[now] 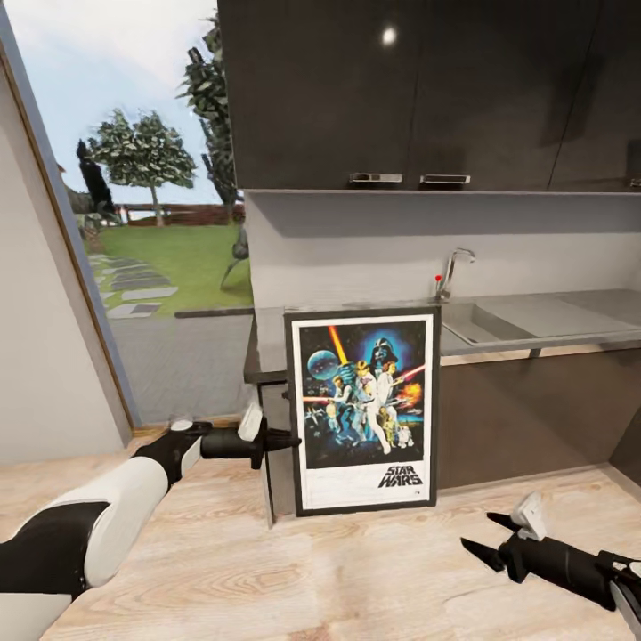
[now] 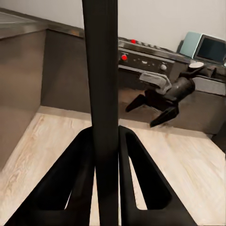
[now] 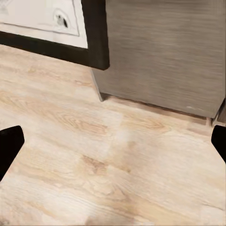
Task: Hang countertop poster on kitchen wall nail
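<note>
- The left gripper (image 1: pixel 292 439) is pinching the left edge of the poster (image 1: pixel 363 411). Its two fingers (image 2: pixel 77 181) press on the black frame.
- The poster is upright, in front of the desk (image 1: pixel 543 322), with its bottom near the wood floor (image 1: pixel 312 579).
- The sink (image 1: pixel 485 322) in the desk looks empty.
- The right gripper (image 1: pixel 485 539) is spread wide and holds nothing. It hangs low, to the right of the poster.

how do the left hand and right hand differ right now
The left hand is shut on the poster, its fingers pinching the frame's edge; the right hand is open and holds nothing. The left hand sits at the poster's side edge; the right hand hangs apart from it, low above the wooden floor. Both have black fingers.
</note>
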